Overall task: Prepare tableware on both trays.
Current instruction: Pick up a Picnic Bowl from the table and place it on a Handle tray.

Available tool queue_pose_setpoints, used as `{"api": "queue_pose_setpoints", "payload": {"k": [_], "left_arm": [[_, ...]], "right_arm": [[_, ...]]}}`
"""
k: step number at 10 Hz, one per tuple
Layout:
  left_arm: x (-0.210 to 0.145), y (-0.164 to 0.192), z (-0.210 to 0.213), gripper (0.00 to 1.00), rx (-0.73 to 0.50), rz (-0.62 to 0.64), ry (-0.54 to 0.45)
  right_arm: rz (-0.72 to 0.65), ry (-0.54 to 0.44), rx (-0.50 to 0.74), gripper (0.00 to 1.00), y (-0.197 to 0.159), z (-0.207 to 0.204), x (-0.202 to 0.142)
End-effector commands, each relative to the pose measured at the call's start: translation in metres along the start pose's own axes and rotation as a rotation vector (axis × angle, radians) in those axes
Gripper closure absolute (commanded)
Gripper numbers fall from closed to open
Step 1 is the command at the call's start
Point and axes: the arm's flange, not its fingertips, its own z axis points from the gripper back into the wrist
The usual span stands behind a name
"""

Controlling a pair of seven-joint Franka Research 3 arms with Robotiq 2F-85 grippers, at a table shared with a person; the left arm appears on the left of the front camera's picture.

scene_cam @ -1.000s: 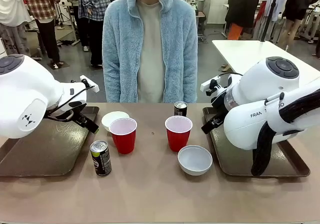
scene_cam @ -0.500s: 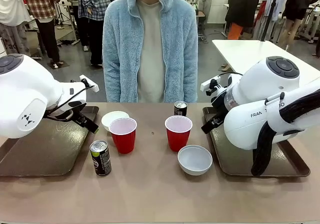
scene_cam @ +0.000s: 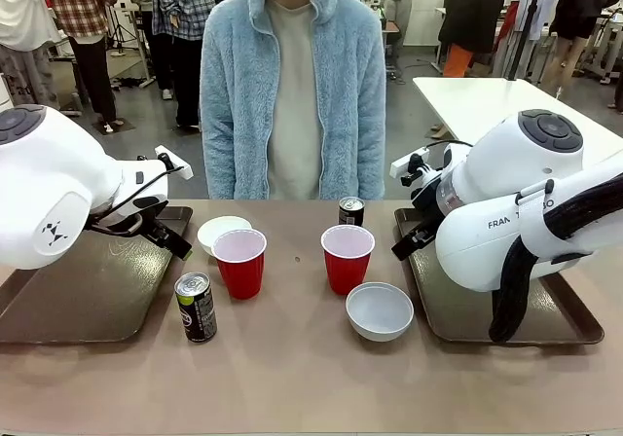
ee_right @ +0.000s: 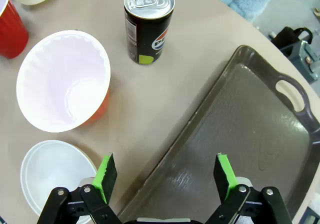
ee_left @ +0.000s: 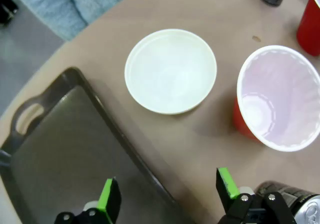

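Observation:
Two red cups [scene_cam: 239, 263] [scene_cam: 347, 258] stand mid-table between the two dark trays [scene_cam: 88, 290] [scene_cam: 433, 300]. One white bowl [scene_cam: 223, 230] sits behind the left cup, and the other bowl [scene_cam: 380, 310] lies in front of the right cup. A black can [scene_cam: 197, 307] stands near the left tray; the second can [scene_cam: 351, 211] is at the far side. My left gripper [ee_left: 170, 189] hangs open over the left tray's rim [ee_left: 100, 129], short of the bowl [ee_left: 170, 70] and cup [ee_left: 280, 96]. My right gripper [ee_right: 165, 176] is open above the right tray's edge [ee_right: 250, 134], near a cup [ee_right: 64, 81], bowl [ee_right: 52, 176] and can [ee_right: 149, 24].
A person in a light blue fleece [scene_cam: 292, 86] stands at the table's far edge, hands out of sight. Both trays are bare. Free tabletop runs along the front edge. Other people and a white table [scene_cam: 487, 100] are in the background.

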Motion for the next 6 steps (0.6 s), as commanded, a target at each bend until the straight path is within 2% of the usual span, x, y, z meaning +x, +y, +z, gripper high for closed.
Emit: {"api": "queue_pose_setpoints", "payload": {"k": [1,3,4,6], "left_arm": [[0.0,0.0,0.0,0.0,0.0,0.0,0.0],[0.0,0.0,0.0,0.0,0.0,0.0,0.0],[0.001,0.003,0.011,0.0,0.012,-0.019,0.055],[-0.004,-0.009,0.076,0.0,-0.01,-0.099,0.047]], "right_arm": [[-0.001,0.0,0.0,0.0,0.0,0.0,0.0],[0.0,0.0,0.0,0.0,0.0,0.0,0.0],[0.008,0.035,0.009,0.0,0.002,0.014,-0.001],[-0.072,0.122,0.03,0.0,0.013,0.065,-0.017]]}}
